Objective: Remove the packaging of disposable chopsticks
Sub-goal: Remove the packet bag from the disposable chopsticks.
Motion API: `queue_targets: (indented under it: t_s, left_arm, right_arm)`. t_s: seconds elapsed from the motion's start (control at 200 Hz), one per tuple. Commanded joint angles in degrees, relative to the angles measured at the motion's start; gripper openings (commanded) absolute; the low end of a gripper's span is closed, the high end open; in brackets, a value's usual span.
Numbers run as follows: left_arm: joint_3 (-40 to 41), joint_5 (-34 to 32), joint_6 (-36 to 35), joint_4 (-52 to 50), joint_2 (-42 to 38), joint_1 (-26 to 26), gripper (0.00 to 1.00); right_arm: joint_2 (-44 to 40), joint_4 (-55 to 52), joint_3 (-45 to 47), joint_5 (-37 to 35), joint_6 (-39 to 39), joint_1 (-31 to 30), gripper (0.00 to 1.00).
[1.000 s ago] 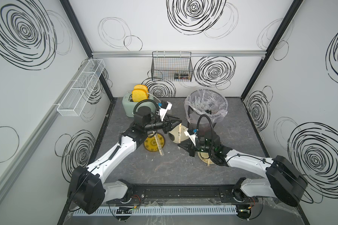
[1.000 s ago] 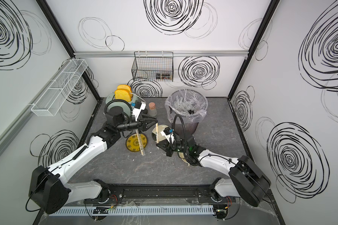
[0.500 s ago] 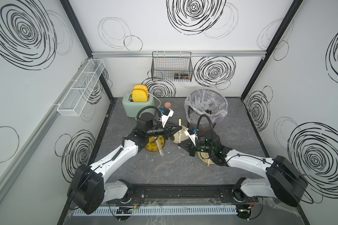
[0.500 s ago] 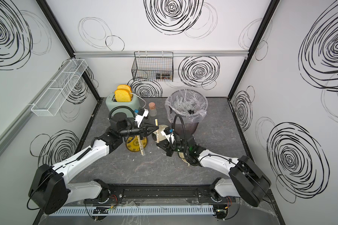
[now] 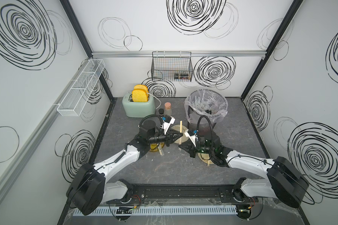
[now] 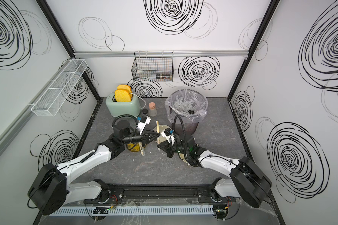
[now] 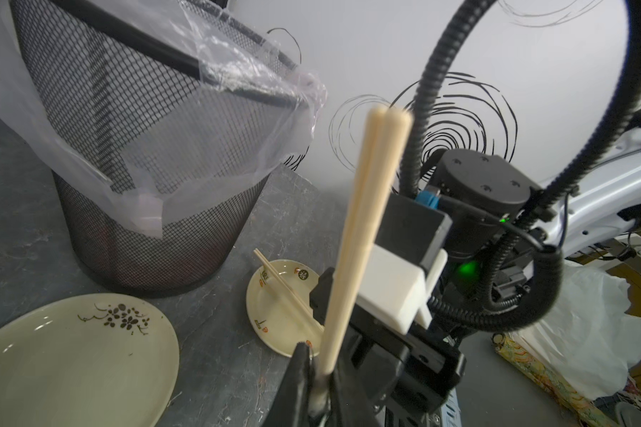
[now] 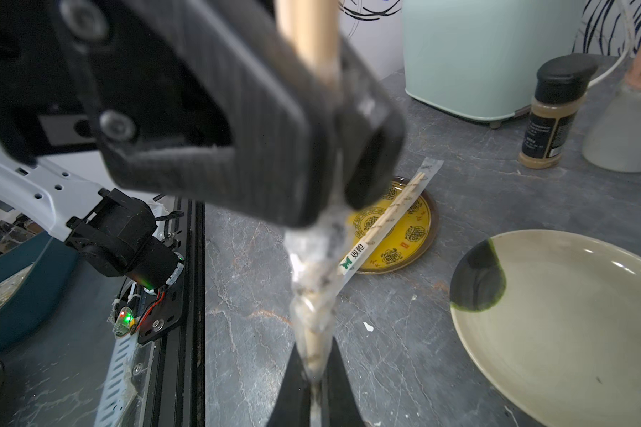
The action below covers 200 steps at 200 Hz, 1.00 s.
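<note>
Left fingers (image 7: 304,369): nearly shut round the held pair (image 7: 363,222), low down the sticks; bare wood pokes up past them.
Held pair: up off the table (image 5: 164,171), mid-scene, btwn the two arms; one end naked, other end inside plastic.
Sleeve (image 8: 313,266): crumpled into a wad btwn the two sets of fingers, stick tip visible inside.
Right fingers (image 8: 297,377): pinched shut on the sleeve's tail; whether the stick tip is caught too, can't tell.
Step (my guess): left fingers sliding down the sticks, bunching the sleeve toward the right fingers; sleeve not off yet.
Risk 1: if the right fingers have wood as well as plastic, pulling drags the sticks w/ the sleeve; pair could slip or snap.
Risk 2: thin plastic may tear at the wad & leave a scrap on the sticks.
Risk 3: left grip sits right at the wad's edge; it may catch plastic, so the sleeve jams.
Around, left: toaster (image 5: 139,107), spice jar (image 8: 554,118), yellow plate (image 8: 419,236) w/ a wrapped pair (image 8: 385,218) across it, not yet done.
Around, middle: cream plate (image 8: 570,314), just beside the sticks.
Around, right: lined bin (image 7: 145,166) at the back; small plate (image 7: 271,321) w/ a bare pair (image 7: 282,283) on it.
In the way: right arm's own cable loop & body sit btwn the sleeve & the bin; plates crowd the table below.
</note>
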<state>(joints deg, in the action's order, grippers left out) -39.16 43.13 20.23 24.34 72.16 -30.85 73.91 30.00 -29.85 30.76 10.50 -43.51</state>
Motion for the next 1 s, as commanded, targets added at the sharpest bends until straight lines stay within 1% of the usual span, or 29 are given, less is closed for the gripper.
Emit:
queue_targets:
  t_s: [0.0,0.135,0.245,0.395,0.455,0.53,0.685,0.861,0.996]
  left_arm:
    - [2.18,-0.05,1.57,0.02,0.95,-1.48,0.16]
    - [2.95,-0.52,1.66,0.18,0.83,-1.84,0.16]
    - [1.87,-0.69,1.43,-0.46,0.17,-1.87,0.17]
    - [-1.79,-1.13,-0.6,-3.52,-1.77,-1.63,0.29]
    - [-3.83,-1.41,-1.68,-5.49,-2.45,-1.2,0.37]
    - [-6.34,-1.35,-2.62,-7.38,-2.96,-0.33,0.43]
    - [-10.97,-1.09,-4.0,-10.07,-2.85,1.92,0.5]
    - [-14.9,-0.59,-4.94,-10.92,-1.27,3.07,0.51]
    - [-15.78,0.05,-4.91,-10.73,0.17,2.82,0.46]
  right_arm:
    - [-2.36,5.31,-0.66,-0.18,0.13,0.35,0.0]
    - [-2.35,5.44,-0.56,-0.09,0.22,0.43,0.0]
    - [-2.48,5.33,-0.56,-0.13,0.31,0.42,0.0]
    - [-2.15,5.34,-0.56,-0.09,0.12,0.35,0.0]
    - [-1.98,5.2,-0.74,0.04,0.13,0.35,0.0]
    - [-1.67,5.1,-0.91,0.17,0.03,0.26,0.0]
    - [-1.7,5.1,-0.92,0.17,-0.18,0.01,0.0]
    - [-1.4,5.07,-1.05,0.26,-0.24,-0.22,0.0]
    - [-1.42,5.03,-1.0,0.17,-0.23,-0.18,0.0]
